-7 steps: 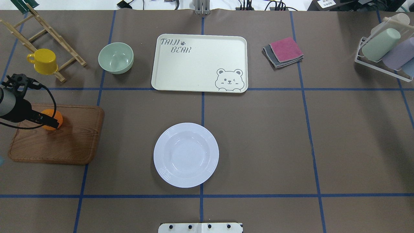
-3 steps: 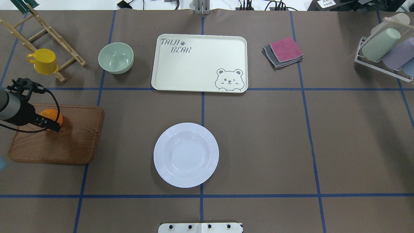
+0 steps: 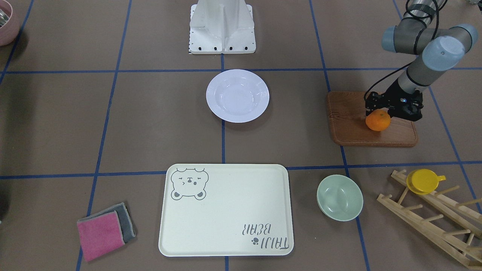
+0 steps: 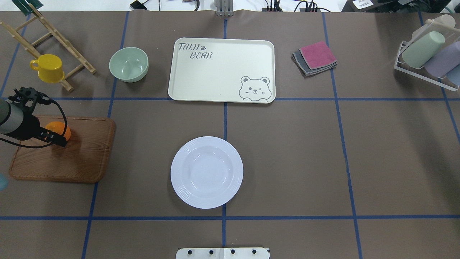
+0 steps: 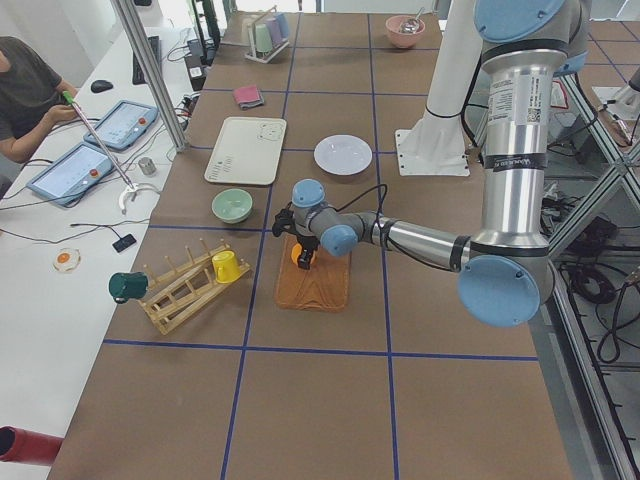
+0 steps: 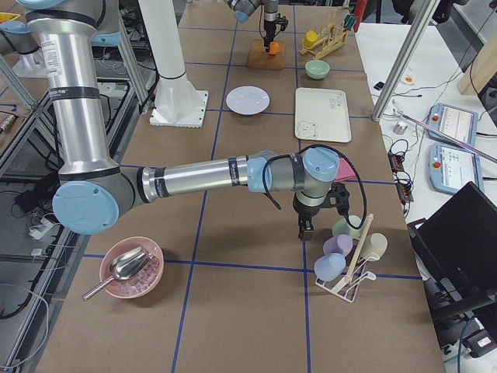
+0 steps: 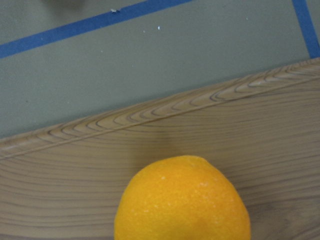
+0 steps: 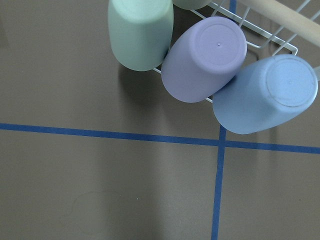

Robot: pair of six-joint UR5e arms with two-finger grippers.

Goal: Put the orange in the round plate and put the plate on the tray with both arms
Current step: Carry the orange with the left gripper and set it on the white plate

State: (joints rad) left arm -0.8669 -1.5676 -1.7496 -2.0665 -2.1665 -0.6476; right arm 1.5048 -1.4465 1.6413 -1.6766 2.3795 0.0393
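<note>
The orange [image 4: 59, 128] sits on a brown wooden board [image 4: 79, 158] at the table's left. My left gripper [image 4: 54, 136] is closed on it, with a black finger on either side of the fruit. The left wrist view shows the orange [image 7: 182, 200] close up at the bottom edge, and no fingers appear there. The white round plate [image 4: 206, 172] lies empty at the table's middle. The cream bear tray [image 4: 215, 72] lies empty beyond it. My right gripper [image 6: 303, 231] shows in the exterior right view, beside a cup rack, and I cannot tell whether it is open or shut.
A mint bowl [image 4: 128, 64] stands left of the tray. A yellow cup [image 4: 48, 67] hangs on a wooden rack [image 4: 54, 32]. Folded cloths [image 4: 315, 57] lie right of the tray. A wire rack of cups [image 4: 427, 54] is at the far right. A person [image 5: 25, 90] sits beside the table.
My left gripper shifted slightly toward the robot over the orange, then closed on it. More of the orange shows now. The orange, plate and tray have not moved.
</note>
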